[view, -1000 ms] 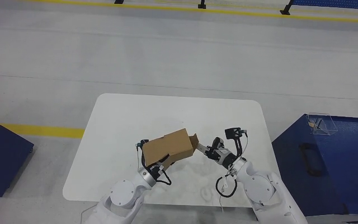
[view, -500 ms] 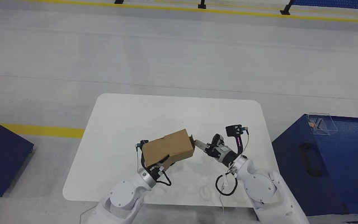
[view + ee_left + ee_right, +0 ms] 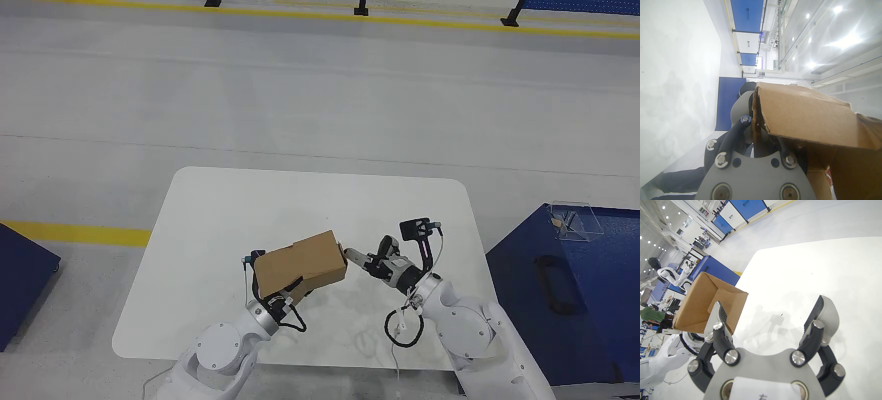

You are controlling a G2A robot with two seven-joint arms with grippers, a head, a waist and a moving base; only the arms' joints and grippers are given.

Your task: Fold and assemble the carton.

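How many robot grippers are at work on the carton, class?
2. The left gripper holds the carton from below, above the table. The right gripper, jaws open, is at the carton's flap end.

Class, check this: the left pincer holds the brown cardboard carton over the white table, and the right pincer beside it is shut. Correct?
No: the right pincer is wide open beside the brown cardboard carton, as the right wrist view shows. The rest holds.

Bare table (image 3: 300, 200) spreads from the carton (image 3: 300, 263) toward 12 and 9 o'clock; the right gripper (image 3: 769, 301), jaws spread wide, blocks the carton's 3 o'clock end; the left gripper (image 3: 761, 130), clamped on it, crowds 7 o'clock.
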